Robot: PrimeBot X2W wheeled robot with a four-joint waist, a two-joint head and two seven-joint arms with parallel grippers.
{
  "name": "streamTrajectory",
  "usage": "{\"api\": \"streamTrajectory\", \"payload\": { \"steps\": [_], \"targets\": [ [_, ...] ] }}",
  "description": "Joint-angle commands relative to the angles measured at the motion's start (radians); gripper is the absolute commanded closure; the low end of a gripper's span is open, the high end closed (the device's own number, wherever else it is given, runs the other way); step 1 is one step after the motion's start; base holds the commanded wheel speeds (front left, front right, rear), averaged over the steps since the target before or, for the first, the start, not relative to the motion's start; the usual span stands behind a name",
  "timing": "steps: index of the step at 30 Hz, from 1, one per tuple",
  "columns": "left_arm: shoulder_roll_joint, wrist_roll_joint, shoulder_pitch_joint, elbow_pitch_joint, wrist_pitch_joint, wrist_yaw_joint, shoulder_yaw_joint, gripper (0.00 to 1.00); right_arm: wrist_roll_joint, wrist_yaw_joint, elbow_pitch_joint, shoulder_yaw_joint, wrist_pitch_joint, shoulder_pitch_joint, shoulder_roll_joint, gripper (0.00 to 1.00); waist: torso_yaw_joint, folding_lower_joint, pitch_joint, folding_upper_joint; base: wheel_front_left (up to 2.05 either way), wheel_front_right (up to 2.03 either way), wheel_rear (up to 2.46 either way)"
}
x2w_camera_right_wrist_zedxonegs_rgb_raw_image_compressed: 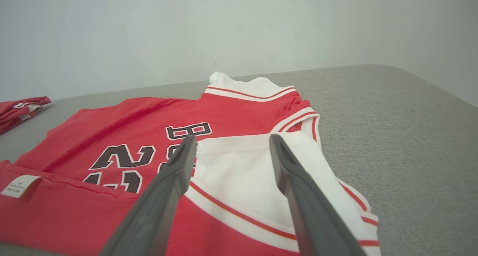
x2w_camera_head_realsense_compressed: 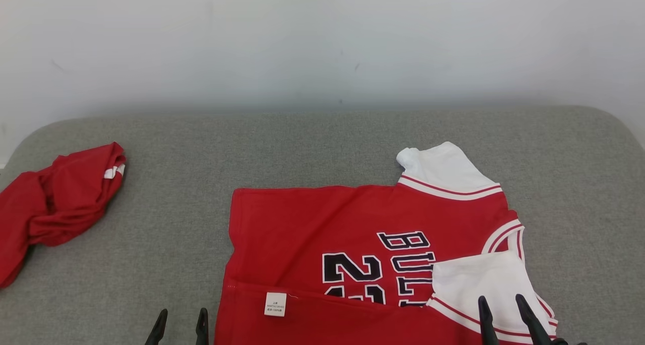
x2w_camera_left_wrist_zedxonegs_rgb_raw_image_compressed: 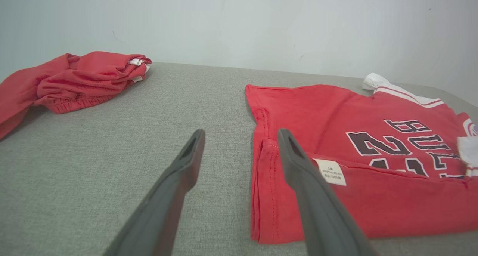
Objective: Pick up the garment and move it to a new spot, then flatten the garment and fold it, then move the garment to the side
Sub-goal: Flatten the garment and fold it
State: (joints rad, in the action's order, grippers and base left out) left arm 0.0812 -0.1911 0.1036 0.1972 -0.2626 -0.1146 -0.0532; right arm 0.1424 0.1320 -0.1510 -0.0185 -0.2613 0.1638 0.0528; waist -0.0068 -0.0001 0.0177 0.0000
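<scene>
the red jersey lay in the lower middle and lower right of the head view, spread on the grey cushion. its bottom edge was folded up over the black number and lettering, so a white label faced up on the fold. the upper sleeve, white, stuck out at the top of the jersey toward the pale wall. the lower sleeve, also white, was folded in over the red cloth at the lower right. the left gripper showed at the bottom edge, left of centre, jaws apart and holding nothing. in the left wrist view one finger was over bare cushion and the other in front of the jersey's folded corner; i could not tell whether it touched. the right gripper showed at the lower right, jaws apart over the lower sleeve, gripping nothing. a second red garment lay bunched at the left edge, well apart from the jersey.
</scene>
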Motion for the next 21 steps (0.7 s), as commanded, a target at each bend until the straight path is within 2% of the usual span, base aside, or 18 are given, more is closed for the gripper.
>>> {"api": "streamTrajectory", "payload": {
  "steps": [1,11,15,16,21],
  "targets": [
    [-0.004,0.005,0.006,0.005,-0.004,-0.003,0.008,0.00,-0.005,-0.003,0.005,0.000,-0.004,-0.002,-0.003,0.00,-0.003,0.0001,0.006,0.0000,0.00,0.00,0.00],
    [0.006,-0.006,-0.089,0.039,-0.004,-0.015,0.041,0.00,-0.006,-0.003,0.023,-0.008,-0.004,-0.077,-0.003,0.00,-0.027,0.0001,0.059,0.0000,0.00,0.00,0.00],
    [0.068,-0.054,-0.177,0.075,-0.003,-0.016,-0.023,0.00,-0.019,-0.003,0.013,-0.013,-0.004,-0.155,-0.003,0.00,-0.047,0.0001,0.094,0.0000,0.00,0.00,0.00],
    [0.068,-0.054,-0.177,0.075,-0.003,-0.016,-0.023,0.00,-0.019,-0.003,0.013,-0.013,-0.004,-0.155,-0.003,0.00,-0.047,0.0001,0.094,0.0000,0.00,0.00,0.00],
    [0.188,-0.179,-0.347,0.167,0.010,-0.016,-0.161,0.00,-0.061,-0.003,-0.023,0.002,-0.004,-0.313,-0.003,0.00,-0.078,0.0001,0.155,0.0000,0.00,0.00,0.00]
  ]
}}
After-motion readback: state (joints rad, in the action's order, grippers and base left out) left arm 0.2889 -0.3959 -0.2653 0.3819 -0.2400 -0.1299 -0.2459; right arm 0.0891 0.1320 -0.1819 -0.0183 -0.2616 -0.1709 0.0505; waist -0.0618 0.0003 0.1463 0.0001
